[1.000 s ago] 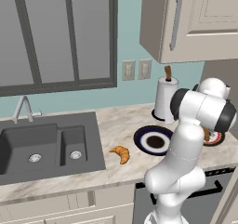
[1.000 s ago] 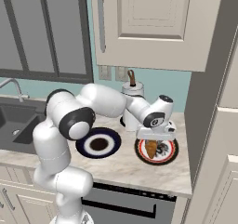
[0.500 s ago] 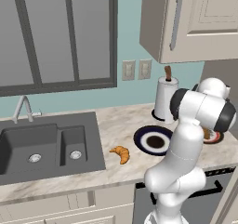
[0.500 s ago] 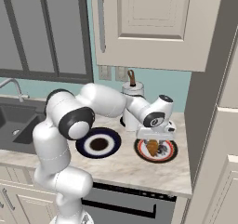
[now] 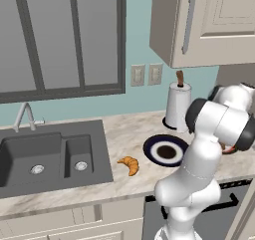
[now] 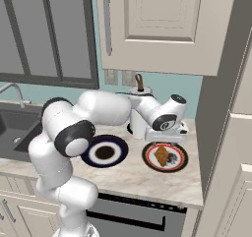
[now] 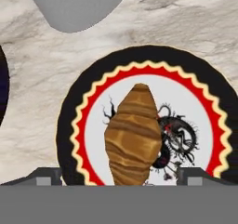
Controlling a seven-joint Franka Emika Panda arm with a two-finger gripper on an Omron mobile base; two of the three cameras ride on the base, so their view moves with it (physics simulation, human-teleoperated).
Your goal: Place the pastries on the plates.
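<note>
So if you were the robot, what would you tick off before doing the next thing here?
1. Brown croissant lies on the red-rimmed plate: ok.
2. It sits fully inside the rim, not hanging over: ok.
3. Gripper has let go, fingertips wide apart either side of the croissant: ok, as far as the hand view shows.
4. Golden croissant on a plate: not ok, it lies on the counter near the sink.
5. Navy plate free to receive it: ok.
6. Paper towel holder clear of the arm's swing back: cannot tell.

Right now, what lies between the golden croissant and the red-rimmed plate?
The navy plate, on the counter between the golden croissant and the red-rimmed plate, by both base views together.
</note>
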